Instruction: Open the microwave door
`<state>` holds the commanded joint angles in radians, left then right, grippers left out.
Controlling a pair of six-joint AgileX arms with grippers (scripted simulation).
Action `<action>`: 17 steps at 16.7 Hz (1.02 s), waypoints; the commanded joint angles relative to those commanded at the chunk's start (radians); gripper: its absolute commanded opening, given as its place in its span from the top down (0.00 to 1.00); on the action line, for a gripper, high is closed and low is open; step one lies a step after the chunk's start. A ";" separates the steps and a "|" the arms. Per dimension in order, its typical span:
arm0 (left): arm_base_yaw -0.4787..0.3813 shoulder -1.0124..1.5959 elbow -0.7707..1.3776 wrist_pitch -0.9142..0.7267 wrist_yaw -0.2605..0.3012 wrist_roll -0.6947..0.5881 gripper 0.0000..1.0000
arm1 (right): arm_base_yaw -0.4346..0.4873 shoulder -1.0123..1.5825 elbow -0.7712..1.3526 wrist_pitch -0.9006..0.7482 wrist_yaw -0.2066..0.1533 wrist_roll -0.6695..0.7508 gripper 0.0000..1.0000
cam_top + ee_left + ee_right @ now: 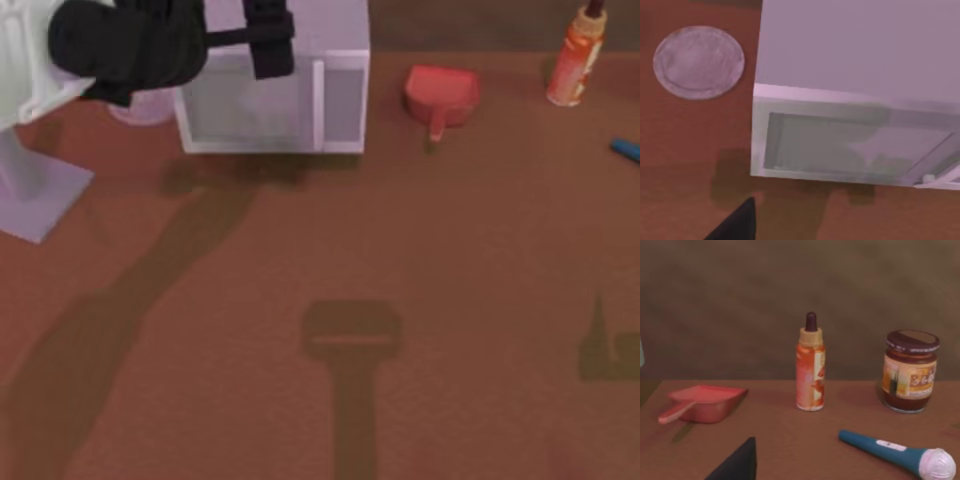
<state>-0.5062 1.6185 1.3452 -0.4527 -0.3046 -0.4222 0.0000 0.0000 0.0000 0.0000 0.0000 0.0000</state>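
The silver-grey microwave point(272, 80) stands at the table's back, left of centre. Its door point(250, 105), with a translucent grey window, lies flush with the front and looks shut; a narrow control panel point(343, 100) is on its right. My left gripper point(270, 42) hovers above the microwave's top, over the door's upper edge, touching nothing. The left wrist view looks down on the microwave point(855, 45) and the door window point(840, 150), with one dark fingertip point(742, 220) over bare table. My right gripper is outside the top view; only one fingertip point(742, 460) shows, holding nothing.
A pale round plate point(140, 108) lies left of the microwave. Right of it are a red scoop-like container point(440, 95), an orange dropper bottle point(577, 60) and a blue microphone point(626, 150). A brown jar point(910, 371) stands beside the bottle. A white stand point(40, 190) occupies the left edge.
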 joint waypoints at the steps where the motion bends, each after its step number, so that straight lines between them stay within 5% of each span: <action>1: -0.025 0.086 0.067 -0.022 -0.015 -0.021 0.00 | 0.000 0.000 0.000 0.000 0.000 0.000 0.00; 8: -0.133 0.457 0.358 -0.124 -0.084 -0.113 0.00 | 0.000 0.000 0.000 0.000 0.000 0.000 0.00; 17: -0.123 0.512 0.393 -0.101 -0.078 -0.104 0.00 | 0.000 0.000 0.000 0.000 0.000 0.000 0.00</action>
<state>-0.6287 2.1300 1.7383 -0.5533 -0.3823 -0.5261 0.0000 0.0000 0.0000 0.0000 0.0000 0.0000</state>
